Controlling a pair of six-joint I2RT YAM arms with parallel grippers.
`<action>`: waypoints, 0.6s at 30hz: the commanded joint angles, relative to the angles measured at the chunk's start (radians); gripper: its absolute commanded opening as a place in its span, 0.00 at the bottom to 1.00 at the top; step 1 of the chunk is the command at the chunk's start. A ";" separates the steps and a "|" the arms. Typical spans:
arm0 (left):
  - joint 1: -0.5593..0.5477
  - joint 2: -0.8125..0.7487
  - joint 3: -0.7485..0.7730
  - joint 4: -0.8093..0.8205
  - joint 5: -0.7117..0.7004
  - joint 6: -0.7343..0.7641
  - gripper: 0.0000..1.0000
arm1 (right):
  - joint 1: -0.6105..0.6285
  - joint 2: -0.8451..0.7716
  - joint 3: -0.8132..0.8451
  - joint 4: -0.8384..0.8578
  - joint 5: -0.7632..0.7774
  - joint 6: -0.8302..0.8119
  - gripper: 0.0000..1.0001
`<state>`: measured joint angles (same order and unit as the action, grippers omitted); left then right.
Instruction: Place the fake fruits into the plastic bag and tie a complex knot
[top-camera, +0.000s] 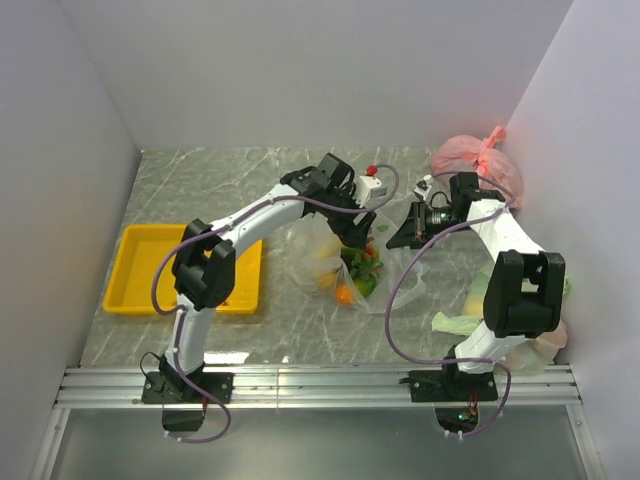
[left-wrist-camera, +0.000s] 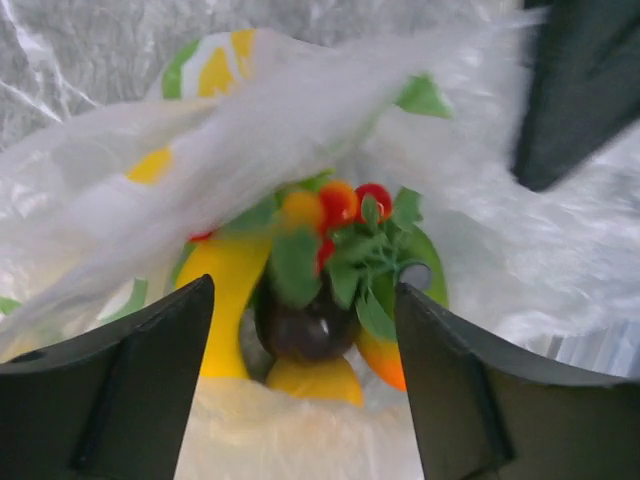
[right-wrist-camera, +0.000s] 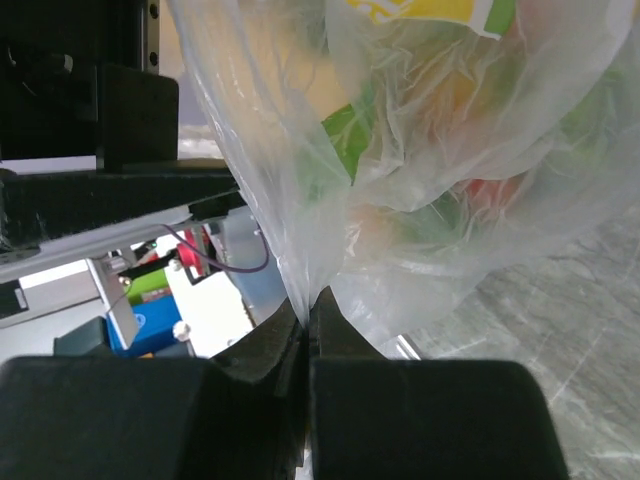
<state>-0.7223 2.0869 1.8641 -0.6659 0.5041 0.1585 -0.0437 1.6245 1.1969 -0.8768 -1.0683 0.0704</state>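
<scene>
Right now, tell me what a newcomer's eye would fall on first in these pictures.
The clear plastic bag at mid-table, full of bright fake fruits, draws the eye first. In the right wrist view the right gripper is shut on a pinch of its film, while the left gripper hangs open above the fruits. The yellow tray at the left and the pink bag in the far right corner follow.

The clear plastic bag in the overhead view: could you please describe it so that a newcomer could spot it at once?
On the grey marble table, look just right of the yellow tray. The clear bag lies there, see-through with colourful fruit inside, unlike the pink bag at far right and the pale green bags at near right.
</scene>
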 joint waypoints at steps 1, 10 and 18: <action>0.021 -0.166 0.025 -0.034 0.089 0.055 0.79 | -0.001 -0.011 0.001 0.035 -0.051 0.052 0.00; -0.003 -0.432 -0.250 0.281 0.316 0.142 0.97 | 0.013 0.054 -0.036 0.147 -0.093 0.330 0.00; -0.112 -0.415 -0.231 0.328 0.320 0.317 0.99 | 0.084 0.040 -0.026 0.170 -0.038 0.466 0.00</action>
<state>-0.8024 1.6535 1.6241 -0.3920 0.7769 0.3801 0.0135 1.6917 1.1683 -0.7494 -1.1110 0.4458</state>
